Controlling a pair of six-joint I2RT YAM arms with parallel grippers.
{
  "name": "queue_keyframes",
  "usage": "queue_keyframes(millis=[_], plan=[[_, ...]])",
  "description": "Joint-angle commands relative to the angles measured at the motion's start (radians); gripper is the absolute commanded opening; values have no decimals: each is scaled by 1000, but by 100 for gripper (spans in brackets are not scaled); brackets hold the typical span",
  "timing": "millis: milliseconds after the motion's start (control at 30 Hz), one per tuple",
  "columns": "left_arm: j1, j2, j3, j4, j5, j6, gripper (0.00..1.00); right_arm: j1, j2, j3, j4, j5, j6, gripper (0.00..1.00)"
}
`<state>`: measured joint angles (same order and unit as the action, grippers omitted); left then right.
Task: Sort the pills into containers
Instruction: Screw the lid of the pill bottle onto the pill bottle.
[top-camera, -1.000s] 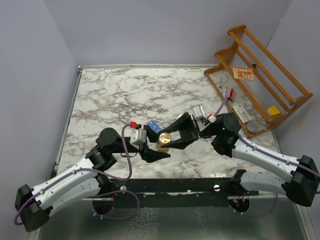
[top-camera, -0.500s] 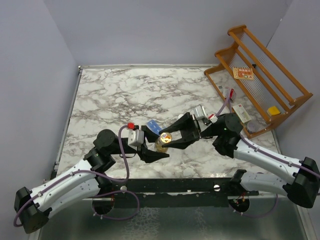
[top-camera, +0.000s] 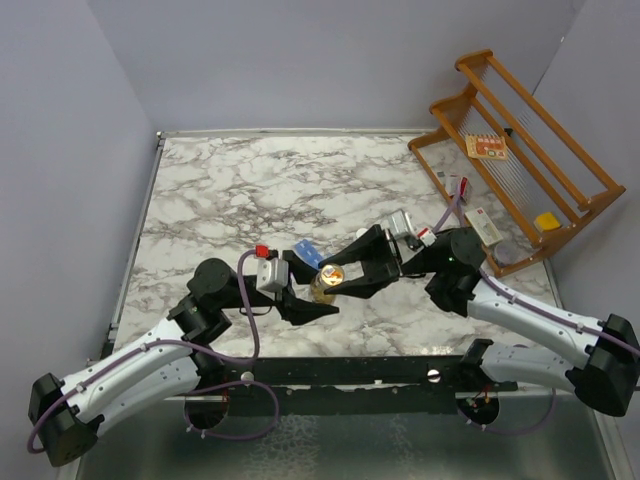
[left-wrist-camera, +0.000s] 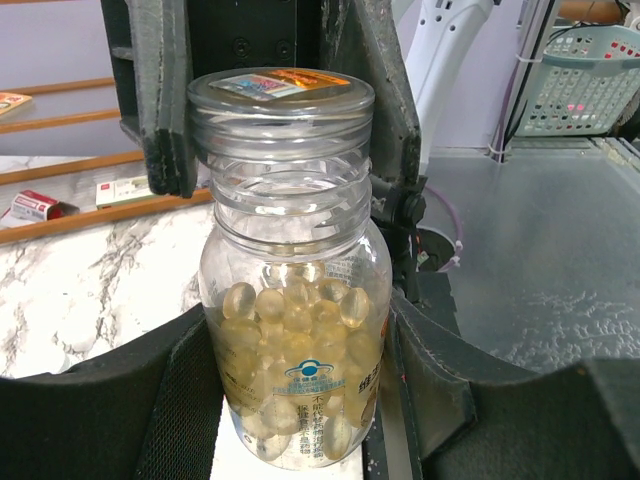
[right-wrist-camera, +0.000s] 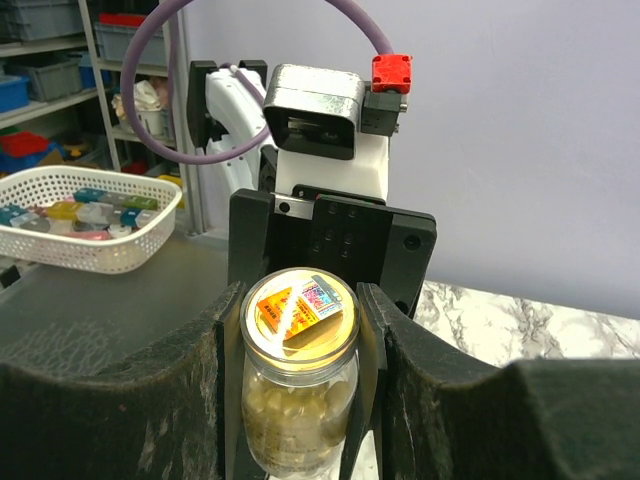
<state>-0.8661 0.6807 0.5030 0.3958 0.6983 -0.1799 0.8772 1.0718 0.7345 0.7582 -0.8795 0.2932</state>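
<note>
Pills (left-wrist-camera: 295, 330), pale yellow glossy softgels, fill the lower half of a clear plastic pill bottle (left-wrist-camera: 292, 280) that is held between both arms at about 6 o'clock from the middle of the marble-patterned bench (top-camera: 230, 200). The left end effector (left-wrist-camera: 300, 405) is partly closed, its dark pads pressed on either side of the bottle's round body. The right end effector (right-wrist-camera: 300, 325) is also partly closed, clamped at 12 o'clock on the ribbed, threaded neck and the flat top, which carries an orange and blue sticker. Whether that top is a clear cap or a seal I cannot tell.

The bottle looks light and thin-walled. It is stiff enough at the neck but likely to flex and slip at the smooth belly, so the body grip suits holding and the ribbed neck suits twisting. The capsules look soft and slick and will probably roll and bounce if poured fast.

The containers (top-camera: 308, 251) show only as a small translucent blue piece just beside the bottle at 11 o'clock, mostly hidden by the arms. They are probably light enough to skid when nudged, so pinch them across the narrow width. A slatted wooden rack (top-camera: 520, 120) stands at 2 o'clock.
</note>
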Motion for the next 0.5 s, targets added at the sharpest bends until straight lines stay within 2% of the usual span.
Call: queue_keyframes(millis=[0, 233, 467], plan=[[-5, -2, 19, 49, -16, 11, 0, 5, 36, 13, 33, -4, 26, 1], [-4, -19, 15, 49, -29, 13, 0, 5, 43, 4, 37, -7, 31, 1], [-4, -43, 13, 49, -57, 16, 0, 5, -1, -7, -46, 8, 2, 1]])
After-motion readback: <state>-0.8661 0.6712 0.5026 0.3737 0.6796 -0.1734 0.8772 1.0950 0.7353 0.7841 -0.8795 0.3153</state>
